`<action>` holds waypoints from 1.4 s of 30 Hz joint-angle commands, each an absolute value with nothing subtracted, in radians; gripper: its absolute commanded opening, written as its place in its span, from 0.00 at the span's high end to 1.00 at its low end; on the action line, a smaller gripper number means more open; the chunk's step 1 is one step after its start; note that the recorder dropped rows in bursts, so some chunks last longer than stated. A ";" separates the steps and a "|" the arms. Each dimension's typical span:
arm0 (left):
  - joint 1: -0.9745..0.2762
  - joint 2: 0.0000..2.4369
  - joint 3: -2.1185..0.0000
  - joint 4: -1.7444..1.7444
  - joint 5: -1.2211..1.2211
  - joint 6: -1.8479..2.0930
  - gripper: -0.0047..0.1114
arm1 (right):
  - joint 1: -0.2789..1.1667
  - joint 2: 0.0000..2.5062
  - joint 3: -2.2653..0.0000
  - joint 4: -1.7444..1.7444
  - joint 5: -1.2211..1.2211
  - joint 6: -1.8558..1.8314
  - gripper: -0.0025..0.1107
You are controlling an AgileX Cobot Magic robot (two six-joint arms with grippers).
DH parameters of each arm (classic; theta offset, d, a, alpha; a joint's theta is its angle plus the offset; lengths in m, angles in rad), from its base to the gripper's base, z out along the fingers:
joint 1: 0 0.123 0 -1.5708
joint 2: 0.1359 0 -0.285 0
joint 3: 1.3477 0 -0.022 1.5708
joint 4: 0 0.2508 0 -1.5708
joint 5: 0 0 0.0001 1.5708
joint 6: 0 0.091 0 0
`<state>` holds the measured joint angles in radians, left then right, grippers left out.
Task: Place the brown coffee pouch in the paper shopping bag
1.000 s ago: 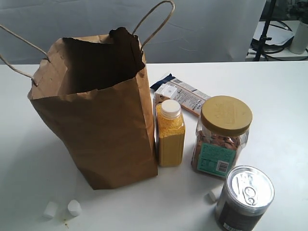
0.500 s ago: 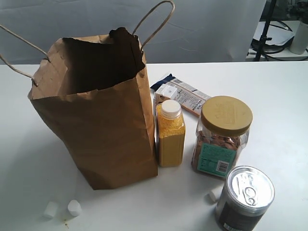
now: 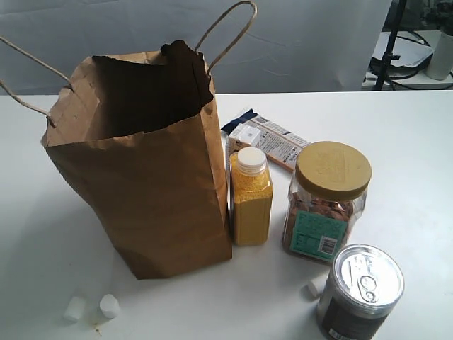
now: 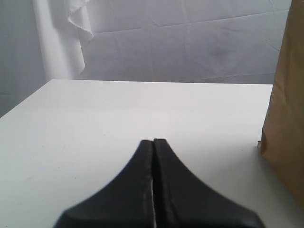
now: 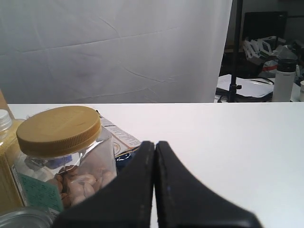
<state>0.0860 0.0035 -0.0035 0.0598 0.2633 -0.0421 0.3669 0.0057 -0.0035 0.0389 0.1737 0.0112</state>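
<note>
Both grippers are pressed together, holding nothing: the left gripper (image 4: pixel 153 142) is held level well above bare white table (image 4: pixel 95 123) with the paper shopping bag (image 4: pixel 285 118) at its side, and the right gripper (image 5: pixel 155 144) is on the near side, to the right of the tan-lidded jar (image 5: pixel 61 152).

In the exterior view the one paper shopping bag (image 3: pixel 156 177) stands open-mouthed and leaning, its two cord handles (image 3: pixel 230 32) raised. The brown coffee pouch shows in no view; the bag's inside is too dark to tell.

Around the bag:
- one yellow bottle (image 3: pixel 250 202) with a white cap, just beside it at 3 o'clock
- one tan-lidded jar (image 3: pixel 325 202), further out at 3 o'clock
- one flat-lying carton (image 3: pixel 272 142) at 2 o'clock, behind the bottle
- one pull-tab can (image 3: pixel 359 290) at 4 o'clock
- three small white lumps: two (image 3: pixel 109 306) at 7 o'clock, one (image 3: pixel 312 287) just beside the can
</note>
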 commanded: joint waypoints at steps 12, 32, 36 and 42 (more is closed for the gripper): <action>0.090 0.000 0.000 0.064 0.259 -0.046 0.96 | 0.338 0.000 0.000 0.041 0.161 0.008 0.98; 0.090 0.000 0.000 0.064 0.259 -0.046 0.96 | 0.241 0.000 0.000 0.041 0.158 0.006 0.98; 0.090 0.000 0.000 0.064 0.259 -0.046 0.96 | 0.241 0.000 0.000 0.041 0.161 0.006 0.98; 0.090 0.000 0.000 0.064 0.259 -0.046 0.96 | 0.241 0.000 0.000 0.041 0.161 0.008 0.98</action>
<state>0.0860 0.0035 -0.0035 0.0598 0.2633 -0.0421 0.2481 0.0057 -0.0035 0.0404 0.1695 0.0112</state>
